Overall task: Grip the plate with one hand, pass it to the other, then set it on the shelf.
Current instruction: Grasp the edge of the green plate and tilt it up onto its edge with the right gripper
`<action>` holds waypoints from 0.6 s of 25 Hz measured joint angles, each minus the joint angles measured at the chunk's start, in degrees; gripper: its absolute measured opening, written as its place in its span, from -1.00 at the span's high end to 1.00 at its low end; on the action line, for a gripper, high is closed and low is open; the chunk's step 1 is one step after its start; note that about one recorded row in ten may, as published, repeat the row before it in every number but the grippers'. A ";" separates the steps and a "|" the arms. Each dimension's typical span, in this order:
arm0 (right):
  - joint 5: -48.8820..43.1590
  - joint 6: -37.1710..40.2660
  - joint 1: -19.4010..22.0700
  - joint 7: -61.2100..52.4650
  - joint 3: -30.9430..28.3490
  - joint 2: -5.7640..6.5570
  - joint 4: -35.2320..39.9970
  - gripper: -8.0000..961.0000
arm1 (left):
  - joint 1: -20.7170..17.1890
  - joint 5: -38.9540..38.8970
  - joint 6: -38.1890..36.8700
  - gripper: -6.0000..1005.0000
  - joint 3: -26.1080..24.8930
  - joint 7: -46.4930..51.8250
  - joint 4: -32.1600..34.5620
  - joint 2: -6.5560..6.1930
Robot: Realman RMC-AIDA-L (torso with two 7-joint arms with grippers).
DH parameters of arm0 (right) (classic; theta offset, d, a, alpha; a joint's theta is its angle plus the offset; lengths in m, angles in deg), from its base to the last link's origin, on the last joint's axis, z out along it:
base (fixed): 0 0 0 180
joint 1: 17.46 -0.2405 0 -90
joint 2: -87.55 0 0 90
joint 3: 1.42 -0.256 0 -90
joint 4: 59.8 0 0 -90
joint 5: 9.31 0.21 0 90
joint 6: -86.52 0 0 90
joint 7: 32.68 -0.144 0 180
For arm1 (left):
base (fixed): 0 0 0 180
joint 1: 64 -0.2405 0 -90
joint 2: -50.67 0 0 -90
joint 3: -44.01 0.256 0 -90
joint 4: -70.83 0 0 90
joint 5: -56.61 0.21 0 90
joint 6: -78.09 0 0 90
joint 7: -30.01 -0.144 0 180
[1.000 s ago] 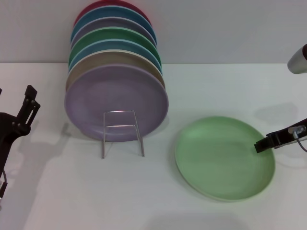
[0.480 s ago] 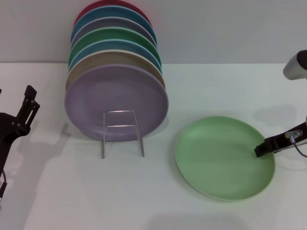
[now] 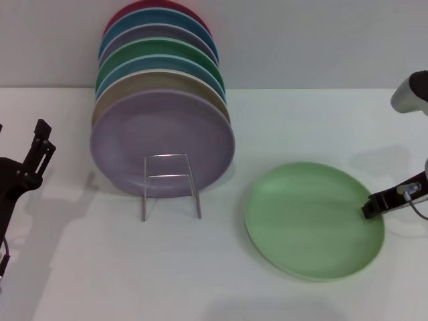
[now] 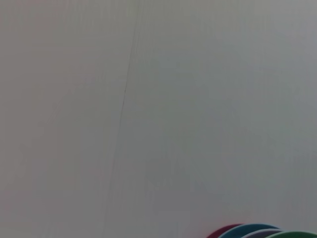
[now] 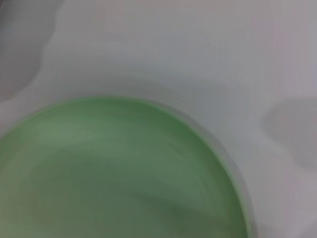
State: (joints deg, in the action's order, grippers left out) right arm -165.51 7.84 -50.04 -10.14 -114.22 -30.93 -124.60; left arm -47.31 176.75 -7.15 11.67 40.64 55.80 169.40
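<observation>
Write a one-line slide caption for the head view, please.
Right gripper at the light green plate's right edge; left gripper waits far left.

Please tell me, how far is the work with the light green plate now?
Nothing is done yet: the light green plate lies flat on the table. In hand: the right gripper sits at its right rim, with no grip visible. Left: lifting it, handing it to the left gripper at the far left, then setting it on the shelf.

My left gripper (image 3: 27,167) is matte black, built of angular bracket-like links with a squared-off tip. My right gripper (image 3: 374,207) is a slim black finger with a small silver fitting and a thin grey cable looping off it, below a rounded silver-grey arm link (image 3: 411,92) capped in dark
</observation>
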 joint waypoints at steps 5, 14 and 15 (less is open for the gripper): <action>-0.32 0.10 -0.03 1.08 0.17 0.00 -0.01 0.58 | 0.00 0.00 0.13 -0.64 0.00 0.00 0.00 0.00; -0.71 0.62 0.32 2.03 0.31 -0.03 -1.42 0.81 | 0.00 0.00 0.15 -0.64 0.00 0.00 0.00 0.00; -0.71 0.82 0.57 2.25 0.31 -0.08 -2.08 0.81 | 0.00 0.00 0.13 -0.64 0.00 0.00 0.00 0.00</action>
State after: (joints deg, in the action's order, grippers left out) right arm -166.22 8.66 -49.47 -7.89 -113.91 -31.01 -126.67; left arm -47.30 176.75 -7.02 11.67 40.64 55.80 169.40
